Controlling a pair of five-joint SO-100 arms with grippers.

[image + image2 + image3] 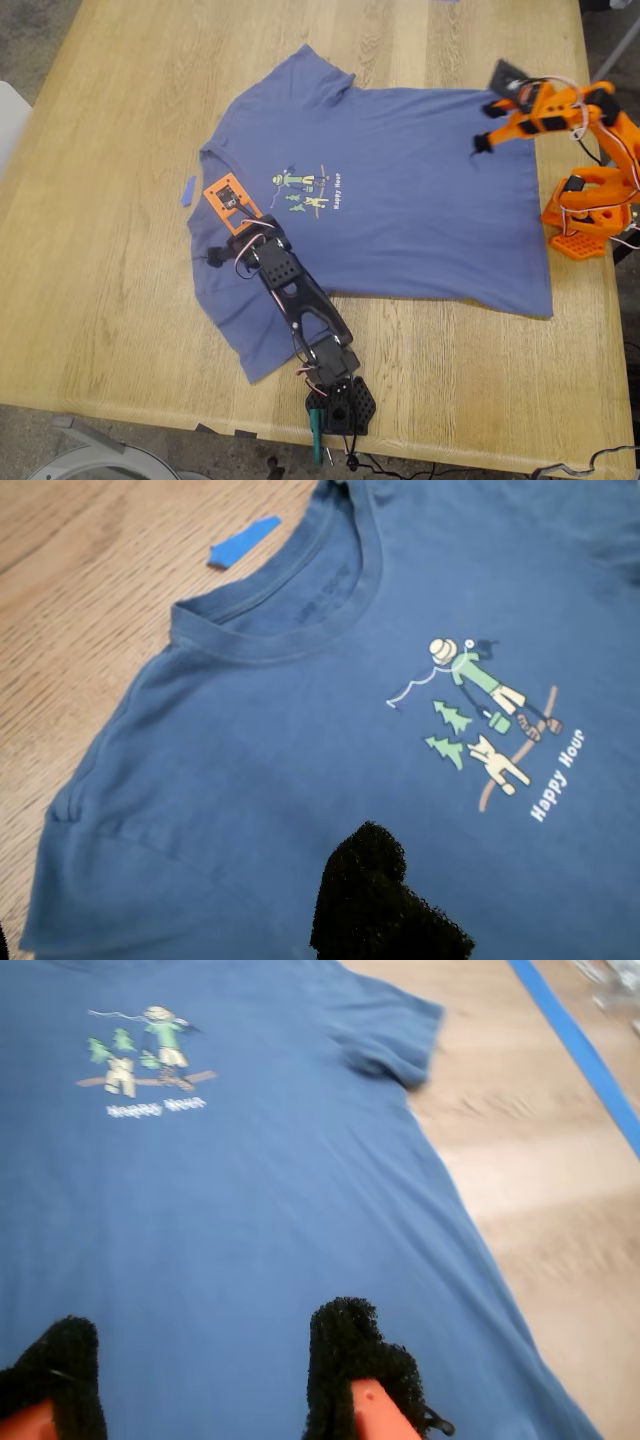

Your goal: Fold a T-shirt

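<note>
The blue-purple T-shirt (400,210) lies flat and face up on the wooden table (110,300). Its collar (290,620) points to the exterior view's left and its hem to the exterior view's right. The small cartoon print (480,730) shows on the chest. My first gripper (232,205), on the black arm, hovers over the chest beside the collar. One black pad (385,900) shows over the cloth, with nothing held. My second gripper (485,125), on the orange arm, hangs above the shirt's lower part near the hem. Its black pads (350,1360) stand apart with only cloth below.
A tiny blue tape strip (188,190) lies on the wood just beyond the collar. The black arm's base (340,400) stands at the table's near edge, the orange arm's base (585,215) at the exterior view's right. A long blue tape line (575,1040) runs past one sleeve.
</note>
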